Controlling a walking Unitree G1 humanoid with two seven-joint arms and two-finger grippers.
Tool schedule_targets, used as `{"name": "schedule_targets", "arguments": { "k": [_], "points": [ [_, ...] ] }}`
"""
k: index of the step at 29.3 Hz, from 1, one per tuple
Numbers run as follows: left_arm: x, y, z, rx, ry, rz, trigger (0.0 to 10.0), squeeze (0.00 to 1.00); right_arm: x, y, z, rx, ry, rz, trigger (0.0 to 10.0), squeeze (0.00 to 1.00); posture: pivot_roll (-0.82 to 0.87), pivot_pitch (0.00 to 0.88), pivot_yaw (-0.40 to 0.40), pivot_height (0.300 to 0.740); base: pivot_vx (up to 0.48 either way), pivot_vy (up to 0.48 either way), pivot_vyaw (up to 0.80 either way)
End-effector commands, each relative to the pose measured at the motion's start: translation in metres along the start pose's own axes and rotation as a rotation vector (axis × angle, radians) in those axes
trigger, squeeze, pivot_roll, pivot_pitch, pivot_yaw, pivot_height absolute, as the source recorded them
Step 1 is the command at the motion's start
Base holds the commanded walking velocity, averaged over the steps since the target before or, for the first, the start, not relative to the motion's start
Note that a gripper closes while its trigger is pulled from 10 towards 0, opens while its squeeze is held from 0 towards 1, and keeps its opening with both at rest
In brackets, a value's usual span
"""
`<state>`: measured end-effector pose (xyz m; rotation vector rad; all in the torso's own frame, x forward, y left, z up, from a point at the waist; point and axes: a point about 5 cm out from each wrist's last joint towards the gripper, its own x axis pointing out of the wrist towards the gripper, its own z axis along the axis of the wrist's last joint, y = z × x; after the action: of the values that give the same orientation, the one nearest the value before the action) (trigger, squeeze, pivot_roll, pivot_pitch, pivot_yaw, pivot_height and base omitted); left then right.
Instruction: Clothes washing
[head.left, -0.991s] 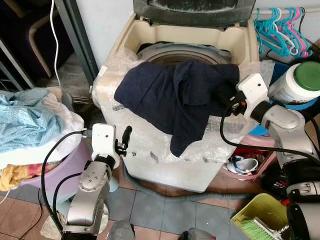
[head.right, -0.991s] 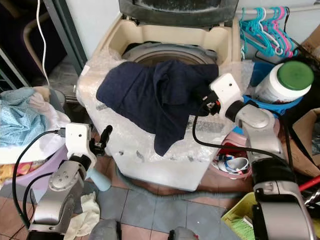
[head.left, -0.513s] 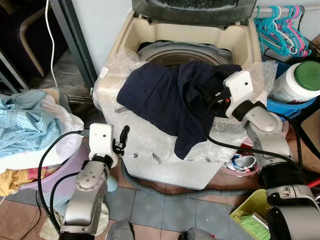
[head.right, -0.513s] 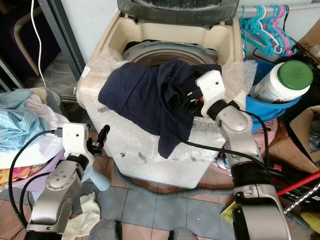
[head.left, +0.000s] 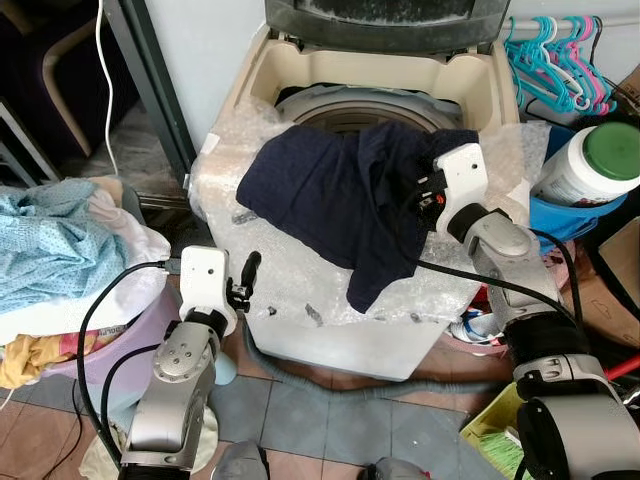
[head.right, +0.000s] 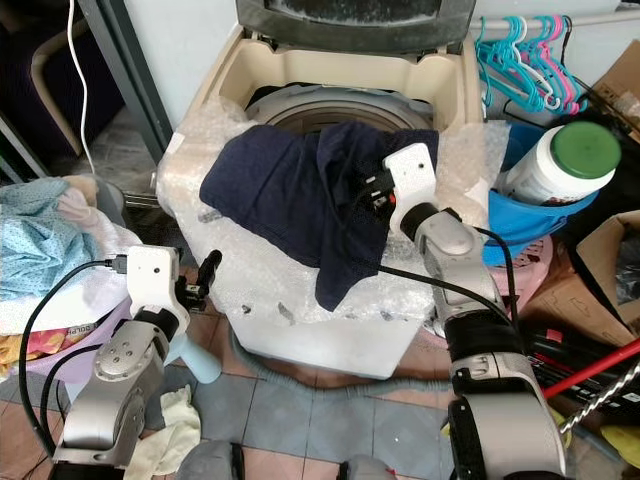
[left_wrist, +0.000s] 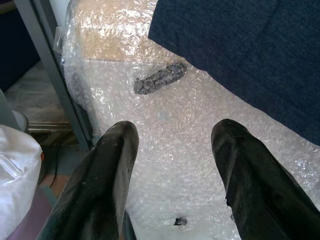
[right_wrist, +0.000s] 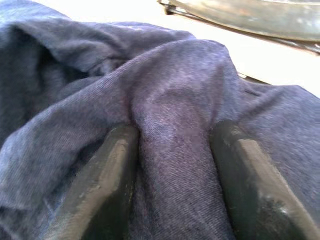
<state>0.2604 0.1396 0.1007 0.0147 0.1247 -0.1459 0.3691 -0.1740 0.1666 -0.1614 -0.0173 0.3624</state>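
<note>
A dark navy garment (head.left: 340, 190) lies draped over the front rim of the open top-loading washing machine (head.left: 300, 60), which is wrapped in bubble wrap (left_wrist: 165, 125). One end hangs down the front. My right gripper (head.left: 418, 195) presses into the garment's right side; in the right wrist view its fingers (right_wrist: 112, 170) stand open with a raised fold of the navy cloth (right_wrist: 172, 115) between them. My left gripper (head.left: 248, 275) hovers low at the machine's front left corner, open and empty (left_wrist: 172, 145), just short of the cloth's edge.
A lilac basket (head.left: 110, 350) piled with light blue and white clothes (head.left: 50, 240) stands at the left. A white jar with a green lid (head.left: 600, 160), coloured hangers (head.left: 560, 60) and a yellow-green bin (head.left: 500, 420) crowd the right. A grey hose (head.left: 330, 385) runs along the tiled floor.
My right gripper has moved left across the machine's rim and further into the navy garment, bunching it a little. The left arm has stayed put; the camera shifted slightly.
</note>
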Motion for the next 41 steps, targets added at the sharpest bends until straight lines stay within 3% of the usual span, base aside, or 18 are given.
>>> {"name": "schedule_targets", "arguments": {
  "k": [1, 7, 14, 17, 18, 19, 20, 21, 22, 24, 26, 30, 35, 41],
  "points": [
    [0.002, 0.000, 0.002, 0.014, -0.001, -0.002, 10.0, 0.00, -0.002, -0.015, -0.001, 0.056, 0.011, -0.092, 0.0, 0.00, 0.01, 0.067, 0.026, 0.740, 0.000, 0.000, 0.00],
    [0.003, -0.001, 0.001, 0.012, -0.004, 0.001, 10.0, 0.00, 0.017, -0.028, 0.032, 0.048, -0.040, -0.106, 0.0, 0.00, 0.00, 0.062, 0.015, 0.740, 0.000, 0.000, 0.00],
    [0.001, -0.003, 0.000, 0.003, -0.002, 0.013, 10.0, 0.00, 0.031, -0.029, 0.053, 0.030, -0.036, -0.072, 0.0, 0.00, 0.01, 0.067, -0.001, 0.740, 0.000, 0.000, 0.00],
    [0.001, -0.002, 0.000, 0.002, -0.002, 0.020, 10.0, 0.00, 0.035, -0.025, 0.061, -0.027, -0.041, -0.017, 0.0, 0.00, 0.01, 0.072, -0.009, 0.740, 0.000, 0.000, 0.00],
    [0.000, 0.000, 0.000, 0.000, -0.003, 0.028, 10.0, 0.00, 0.036, -0.022, 0.071, -0.043, -0.094, 0.044, 1.8, 0.00, 0.01, 0.072, -0.013, 0.740, 0.000, 0.000, 0.00],
    [0.000, 0.000, 0.000, 0.000, -0.003, 0.030, 10.0, 0.00, 0.036, -0.022, 0.074, -0.044, -0.113, 0.062, 1.8, 0.00, 0.01, 0.072, -0.013, 0.740, 0.000, 0.000, 0.00],
    [-0.001, 0.001, -0.001, -0.001, -0.002, 0.033, 10.0, 0.00, 0.034, -0.021, 0.077, -0.048, -0.141, 0.082, 9.1, 1.00, 0.01, 0.073, -0.016, 0.740, 0.000, 0.000, 0.00],
    [-0.001, 0.001, -0.001, -0.002, -0.002, 0.035, 10.0, 0.00, 0.034, -0.021, 0.079, -0.050, -0.156, 0.093, 9.1, 1.00, 0.01, 0.073, -0.017, 0.740, 0.000, 0.000, 0.00],
    [-0.002, 0.001, -0.001, -0.003, -0.001, 0.037, 10.0, 0.00, 0.031, -0.019, 0.080, -0.055, -0.178, 0.133, 10.0, 1.00, 0.01, 0.073, -0.018, 0.740, 0.000, 0.000, 0.00],
    [-0.002, 0.001, -0.002, -0.003, 0.000, 0.039, 10.0, 0.00, 0.029, -0.018, 0.081, -0.059, -0.192, 0.163, 10.0, 1.00, 0.01, 0.073, -0.018, 0.740, 0.000, 0.000, 0.00],
    [-0.002, -0.001, -0.002, -0.006, 0.001, 0.036, 10.0, 0.00, 0.016, -0.008, 0.077, -0.077, -0.214, 0.341, 10.0, 1.00, 0.01, 0.075, -0.013, 0.740, 0.000, 0.000, 0.00],
    [-0.001, -0.002, -0.002, -0.006, 0.001, 0.024, 10.0, 0.00, 0.005, 0.006, 0.063, -0.145, -0.178, 0.484, 10.0, 1.00, -0.01, 0.075, -0.002, 0.740, 0.000, 0.000, 0.00],
    [0.003, -0.003, -0.001, -0.001, -0.002, 0.008, 10.0, 0.00, 0.005, 0.012, 0.035, -0.229, -0.119, 0.379, 10.0, 1.00, -0.01, 0.072, 0.009, 0.740, 0.000, 0.000, 0.00],
    [0.004, -0.004, 0.001, -0.002, -0.008, 0.005, 10.0, 0.00, 0.009, 0.018, 0.034, -0.257, -0.146, 0.246, 10.0, 1.00, 0.00, 0.067, 0.012, 0.740, 0.000, 0.000, 0.00]
  ]
}}
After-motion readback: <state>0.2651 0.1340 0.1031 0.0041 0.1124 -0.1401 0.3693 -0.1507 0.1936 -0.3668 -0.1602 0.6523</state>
